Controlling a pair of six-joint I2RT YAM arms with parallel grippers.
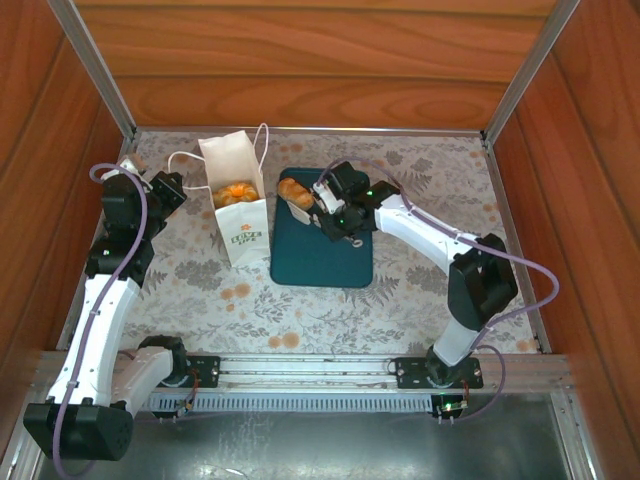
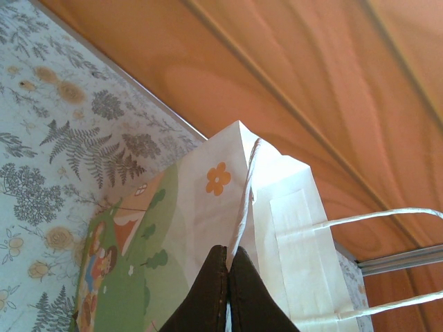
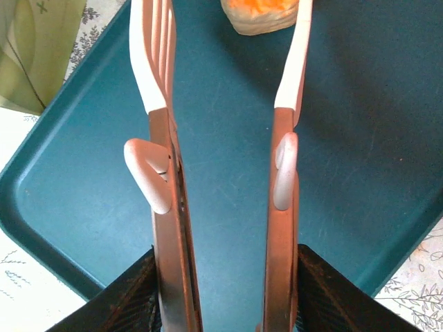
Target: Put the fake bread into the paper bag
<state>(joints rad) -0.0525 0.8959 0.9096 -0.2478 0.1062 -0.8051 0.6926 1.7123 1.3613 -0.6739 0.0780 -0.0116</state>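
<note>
Fake bread roll: one golden-brown roll (image 1: 293, 190) lies on the far left corner of the tray. In the right wrist view it (image 3: 259, 15) sits at the top of the frame, between the tips of the right tool.
Bagged bread: orange pieces (image 1: 235, 192) show inside the open mouth of the paper bag. Their number cannot be told.
Paper bag: white, upright on the table, just left of the tray (image 1: 240, 225). The narrow side with the green logo faces the arms, and a cord handle loops out to its left. The left wrist view shows its illustrated face and flower print (image 2: 201, 228).
Left tool: fingers pressed together (image 1: 176, 190) at the bag's left side. Up close, the dark tips (image 2: 228, 290) meet on the bag's cord handle, which runs down to them. Whether they pinch the cord cannot be told.
Right tool: fingers spread (image 1: 316, 196), low over the tray beside the roll. The roll lies in the gap (image 3: 225, 28), nearer the finger on the frame's right.
Tray: dark teal, rectangular, flat on the table (image 1: 325, 255) (image 3: 360, 104).
Table: covered with a fern-and-flower print (image 1: 420, 170), with wooden walls (image 1: 300, 60) around it.
</note>
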